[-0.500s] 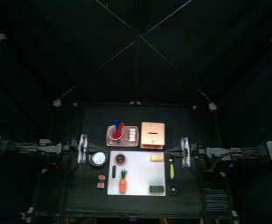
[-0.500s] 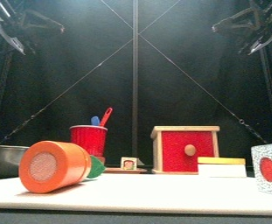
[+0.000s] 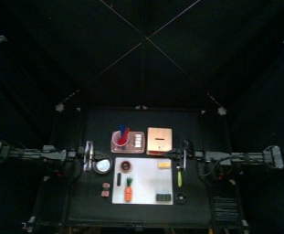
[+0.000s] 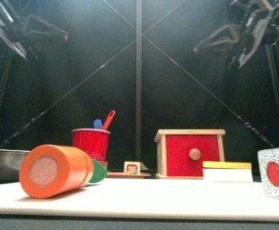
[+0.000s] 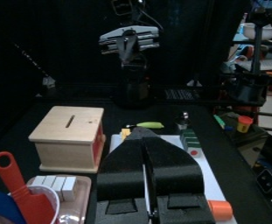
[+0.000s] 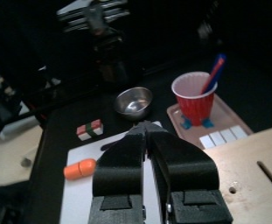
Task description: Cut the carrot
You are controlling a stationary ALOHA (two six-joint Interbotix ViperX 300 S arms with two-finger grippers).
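Observation:
The carrot [image 3: 128, 191] lies on the white board [image 3: 151, 174], orange with its green tip pointing to the back. It looms large at the front view's left [image 4: 54, 171] and shows in the right wrist view [image 6: 80, 168]. A dark knife [image 3: 178, 180] lies on the board's left side. My left gripper [image 3: 88, 158] is shut and empty [image 5: 149, 140], raised left of the board. My right gripper [image 3: 181, 158] is shut and empty [image 6: 148, 129], raised over the board's right edge, apart from the carrot.
Behind the board stand a red cup [image 4: 91, 142] with utensils and a wooden box [image 5: 70, 137] with a red front. A metal bowl [image 6: 135, 102] and red-and-white pieces [image 6: 91, 129] sit left of the board. A yellow block [image 4: 227, 165] lies on it.
My right arm has moved inward toward the table's middle, its gripper now over the board's right edge. The left arm and the objects have not moved.

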